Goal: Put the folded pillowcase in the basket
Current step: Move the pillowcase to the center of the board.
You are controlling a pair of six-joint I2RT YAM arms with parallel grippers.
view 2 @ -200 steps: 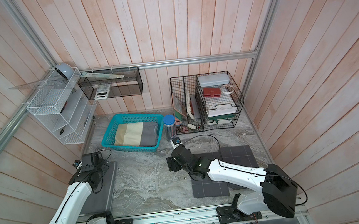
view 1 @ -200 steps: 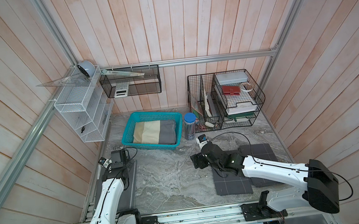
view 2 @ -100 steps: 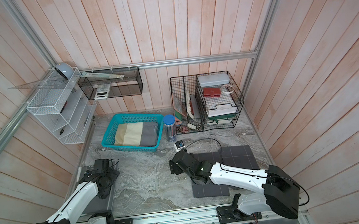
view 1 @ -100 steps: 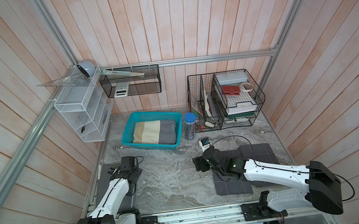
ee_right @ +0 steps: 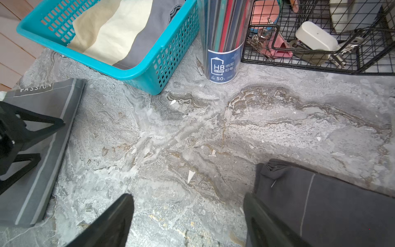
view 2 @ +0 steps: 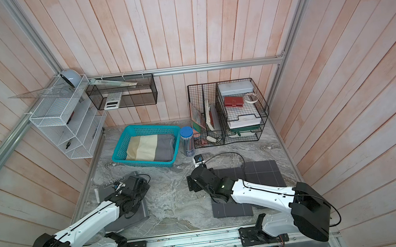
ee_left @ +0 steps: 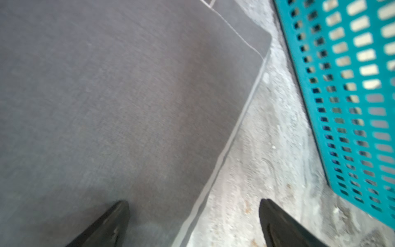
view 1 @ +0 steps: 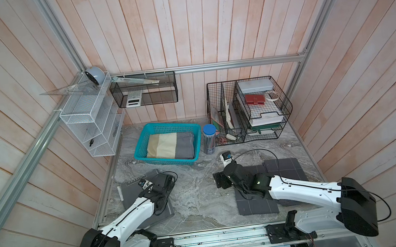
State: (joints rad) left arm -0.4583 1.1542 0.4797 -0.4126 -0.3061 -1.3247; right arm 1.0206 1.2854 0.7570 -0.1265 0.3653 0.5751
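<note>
The teal basket point(view 1: 140, 141) point(view 2: 119, 147) stands at the back of the marble table and holds a folded tan, cream and grey striped cloth point(view 1: 169, 146) point(ee_right: 111, 32). A folded grey pillowcase point(view 1: 130, 193) point(ee_left: 128, 96) labelled PASSION lies at the near left. My left gripper point(view 1: 165, 180) point(ee_left: 193, 204) hovers open over its right edge, one finger above the fabric and the other above bare marble. The basket wall point(ee_left: 342, 107) is just beyond. My right gripper point(view 1: 219, 180) point(ee_right: 188, 196) is open over bare marble, holding nothing, beside a dark grey folded cloth point(ee_right: 331, 203).
Two dark grey folded cloths point(view 1: 255, 204) point(view 1: 284, 170) lie under the right arm. A pencil tube point(view 1: 210, 139) stands just right of the basket, next to a black wire organizer point(view 1: 248, 111). A white wire shelf point(view 1: 92, 125) and a black mesh box point(view 1: 143, 89) hang on the walls.
My left gripper has swung from the table's left edge rightward, out over the grey pillowcase. The right gripper has drawn back slightly toward the near side. Both stayed open.
</note>
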